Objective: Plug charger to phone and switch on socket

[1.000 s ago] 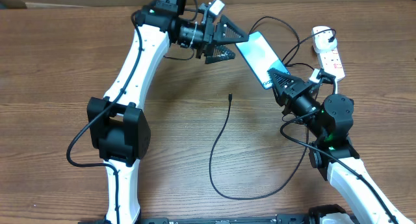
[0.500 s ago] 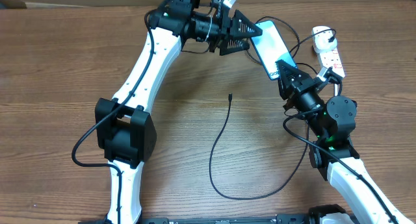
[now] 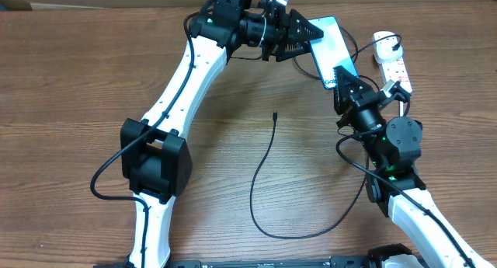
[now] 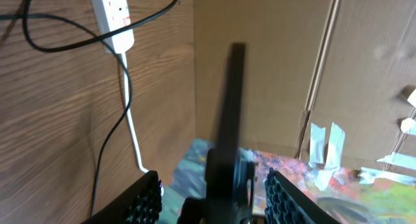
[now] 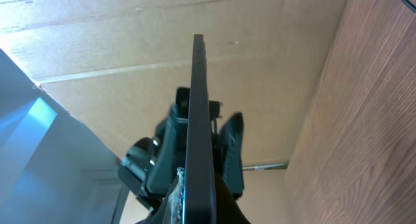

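The phone [image 3: 332,44], light-blue screen up, is lifted off the table, and my right gripper [image 3: 342,78] is shut on its near short end. The right wrist view shows it edge-on [image 5: 198,113] between the jaws. My left gripper [image 3: 310,33] straddles the phone's far left corner. In the left wrist view the phone's dark edge [image 4: 230,107] stands between the pads [image 4: 147,201], with a gap on each side, so the jaws are open. The charger's connector tip [image 3: 275,114] lies free on the table, its black cable [image 3: 256,198] looping toward me. The socket [image 3: 393,61] lies at the far right.
The socket's thick white cord [image 4: 132,130] and a black cable [image 4: 65,45] cross the wood under the left wrist. A cardboard wall [image 5: 130,62] stands along the back edge. A black cable loop [image 3: 353,36] lies between the phone and the socket.
My left arm has swung right to the phone and its jaws have narrowed around the far end. My right gripper has carried the phone up and away from me.
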`<state>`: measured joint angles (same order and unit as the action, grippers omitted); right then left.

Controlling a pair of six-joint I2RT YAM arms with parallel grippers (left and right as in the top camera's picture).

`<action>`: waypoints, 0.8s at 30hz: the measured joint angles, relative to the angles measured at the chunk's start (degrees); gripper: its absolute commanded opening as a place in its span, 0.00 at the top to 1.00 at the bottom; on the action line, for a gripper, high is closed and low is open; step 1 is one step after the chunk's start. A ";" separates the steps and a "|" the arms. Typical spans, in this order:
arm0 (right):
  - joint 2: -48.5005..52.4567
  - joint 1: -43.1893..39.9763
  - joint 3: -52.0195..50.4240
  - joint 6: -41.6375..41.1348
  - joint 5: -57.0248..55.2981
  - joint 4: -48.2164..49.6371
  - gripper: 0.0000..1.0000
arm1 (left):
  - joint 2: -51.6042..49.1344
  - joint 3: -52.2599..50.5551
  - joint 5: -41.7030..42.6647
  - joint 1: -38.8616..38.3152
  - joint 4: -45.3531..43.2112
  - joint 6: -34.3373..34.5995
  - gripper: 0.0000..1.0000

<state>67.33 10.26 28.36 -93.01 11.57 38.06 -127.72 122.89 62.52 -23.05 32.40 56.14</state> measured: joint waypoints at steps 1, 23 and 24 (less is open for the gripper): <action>0.00 0.55 0.00 -0.02 -0.66 0.00 0.96 | 0.00 0.00 -0.22 -0.22 -0.76 0.70 0.58; 0.00 4.26 0.00 -4.00 -9.14 0.00 0.96 | 0.00 0.00 -1.53 -0.61 -2.45 5.62 0.79; 0.00 4.55 0.00 -4.20 -9.44 -0.02 0.96 | 0.00 0.00 -1.53 -0.61 -2.43 5.79 0.80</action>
<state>67.33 14.81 28.36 -97.21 2.13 38.04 -127.72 122.89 60.99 -23.66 29.98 61.93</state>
